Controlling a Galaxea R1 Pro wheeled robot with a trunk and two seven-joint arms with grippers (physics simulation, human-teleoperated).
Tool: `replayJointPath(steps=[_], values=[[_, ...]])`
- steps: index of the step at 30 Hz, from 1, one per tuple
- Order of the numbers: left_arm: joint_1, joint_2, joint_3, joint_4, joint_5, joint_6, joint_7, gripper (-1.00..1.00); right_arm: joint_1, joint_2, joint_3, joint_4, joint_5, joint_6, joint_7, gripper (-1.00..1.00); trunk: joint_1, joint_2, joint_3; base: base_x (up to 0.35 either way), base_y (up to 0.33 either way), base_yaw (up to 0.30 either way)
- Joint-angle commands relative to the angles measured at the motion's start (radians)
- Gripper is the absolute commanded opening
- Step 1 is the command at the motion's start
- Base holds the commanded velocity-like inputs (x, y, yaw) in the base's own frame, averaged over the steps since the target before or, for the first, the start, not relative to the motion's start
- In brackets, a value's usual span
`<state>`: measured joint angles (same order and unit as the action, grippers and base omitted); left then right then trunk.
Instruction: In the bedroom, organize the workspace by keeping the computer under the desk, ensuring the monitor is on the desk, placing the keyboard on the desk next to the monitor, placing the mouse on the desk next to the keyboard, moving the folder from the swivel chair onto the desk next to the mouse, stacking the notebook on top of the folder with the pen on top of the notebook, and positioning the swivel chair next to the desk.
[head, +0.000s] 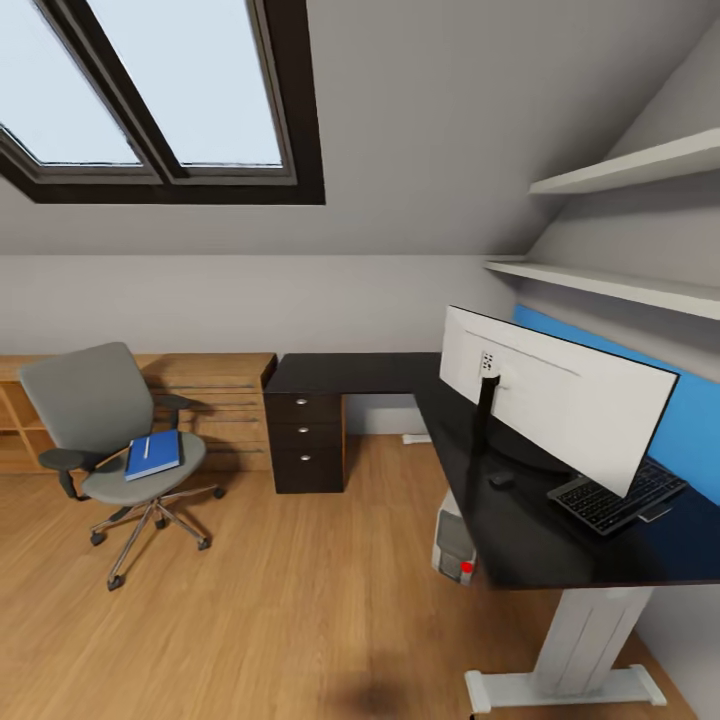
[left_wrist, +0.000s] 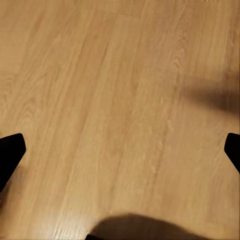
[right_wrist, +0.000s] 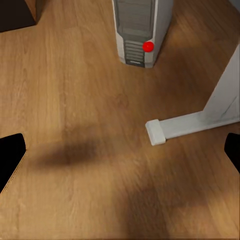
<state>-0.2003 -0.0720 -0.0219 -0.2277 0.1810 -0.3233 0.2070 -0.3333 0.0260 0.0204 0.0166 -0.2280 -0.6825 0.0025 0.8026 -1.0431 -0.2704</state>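
- The desk has an L shape with a glossy black top; it stands in the corner of the attic bedroom, under two white shelves; its dark drawer unit has round silver knobs.
- The monitor stands on the desk with its white back toward the camera; the keyboard lies on the desk just behind it, partly hidden; the small black mouse lies near the stand base.
- The computer stands on the wood floor under the desk edge, with a red button on its front; in the right wrist view the tower is near the white desk foot.
- The swivel chair stands well apart from the desk, before a light wooden dresser; the blue folder lies on its seat with the white pen on top; a notebook I cannot make out.
- The left gripper hangs over bare floor with its jaws wide apart; the right gripper also has its jaws wide apart and holds nothing.
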Motion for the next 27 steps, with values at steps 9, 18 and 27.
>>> replayJointPath(steps=[9, 18, 27], values=[[-0.001, -0.001, -0.003, 0.001, 0.006, -0.003, 0.002, 1.0, -0.001, 0.0, 0.002, 0.0, -0.005, -0.007, -0.002, 1.0, 0.0, -0.001, -0.001, 0.065, 0.284, 0.0], [-0.001, 0.0, -0.003, 0.001, 0.006, -0.003, 0.002, 1.0, -0.001, -0.016, 0.0, 0.0, -0.009, -0.009, -0.003, 1.0, 0.0, -0.001, -0.001, 0.055, 0.061, 0.0], [-0.001, 0.0, -0.003, 0.001, 0.006, -0.002, 0.002, 1.0, -0.002, -0.104, -0.018, -0.002, -0.031, -0.002, -0.009, 1.0, 0.0, -0.001, -0.001, 0.006, 0.007, 0.0]])
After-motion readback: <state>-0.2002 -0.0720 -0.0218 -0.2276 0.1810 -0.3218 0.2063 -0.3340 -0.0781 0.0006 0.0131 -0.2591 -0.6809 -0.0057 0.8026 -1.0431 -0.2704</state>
